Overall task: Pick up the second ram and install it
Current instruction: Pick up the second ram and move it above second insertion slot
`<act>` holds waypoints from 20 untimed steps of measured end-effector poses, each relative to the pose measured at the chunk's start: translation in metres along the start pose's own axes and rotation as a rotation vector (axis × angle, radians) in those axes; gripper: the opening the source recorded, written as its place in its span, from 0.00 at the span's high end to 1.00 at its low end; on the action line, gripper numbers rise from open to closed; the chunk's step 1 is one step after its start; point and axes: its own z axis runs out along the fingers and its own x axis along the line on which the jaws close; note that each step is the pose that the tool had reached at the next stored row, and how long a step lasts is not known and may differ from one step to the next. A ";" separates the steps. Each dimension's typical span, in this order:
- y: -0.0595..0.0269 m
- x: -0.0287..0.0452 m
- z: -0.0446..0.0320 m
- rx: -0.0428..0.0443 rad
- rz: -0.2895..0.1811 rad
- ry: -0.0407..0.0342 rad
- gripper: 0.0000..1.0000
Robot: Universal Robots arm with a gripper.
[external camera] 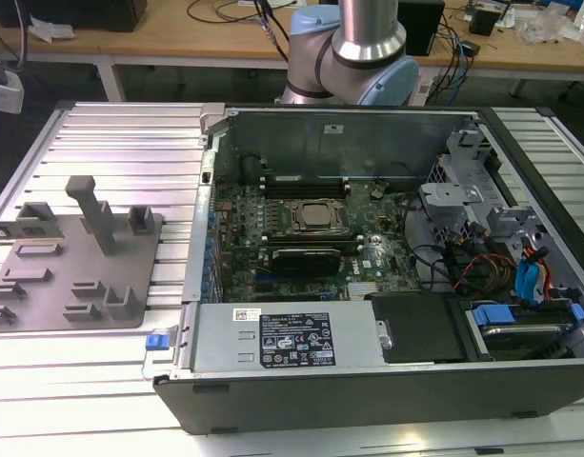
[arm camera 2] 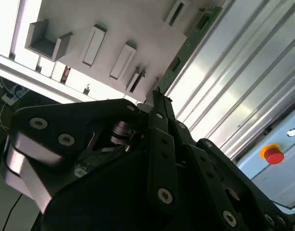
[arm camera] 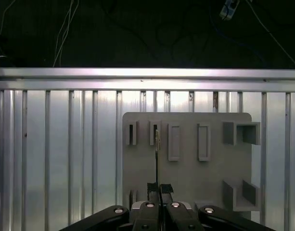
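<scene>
The second ram (arm camera: pixel 157 154) is a thin green board that I see edge-on in the first wrist view, sticking out from between my fingertips. In the second wrist view the second ram (arm camera 2: pixel 190 43) shows its green face with dark chips. My gripper (arm camera: pixel 160 187) is shut on it, high above the grey fixture plate (arm camera: pixel 210 178). The gripper (arm camera 2: pixel 156 96) holds the stick near its middle. The open computer case (external camera: pixel 368 381) lies at the exterior view's right, with black memory slots (external camera: pixel 306 181) beside the CPU socket (external camera: pixel 320 217).
The grey fixture plate (external camera: pixel 82 257) with raised blocks and a tall post (external camera: pixel 91 209) sits on the ribbed metal table (external camera: pixel 101 143) at the exterior view's left. The arm's base (external camera: pixel 353 48) stands behind the case. A red button (arm camera 2: pixel 274 155) is off the table's edge.
</scene>
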 end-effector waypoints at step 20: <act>0.0010 0.0013 -0.0570 0.0002 0.000 0.0000 0.91</act>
